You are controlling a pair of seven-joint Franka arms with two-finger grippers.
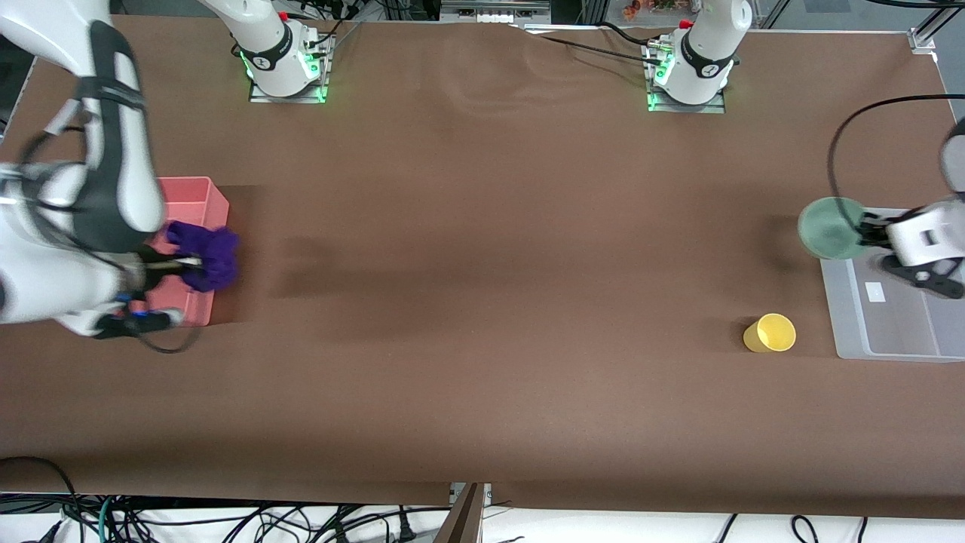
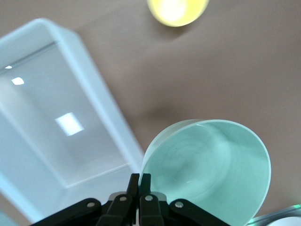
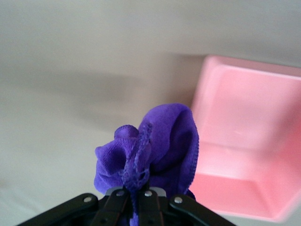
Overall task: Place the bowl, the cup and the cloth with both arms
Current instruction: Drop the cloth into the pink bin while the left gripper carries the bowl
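Observation:
My left gripper is shut on the rim of the pale mint-green bowl and holds it tilted in the air over the edge of a clear tray. In the left wrist view the gripper pinches the bowl's rim beside the tray. The yellow cup stands on the table beside the tray, nearer the front camera than the bowl; it also shows in the left wrist view. My right gripper is shut on the purple cloth over the pink bin. The right wrist view shows the cloth bunched at the gripper.
The pink bin sits at the right arm's end of the table, the clear tray at the left arm's end. Brown table covering lies between them. Cables hang below the table's front edge.

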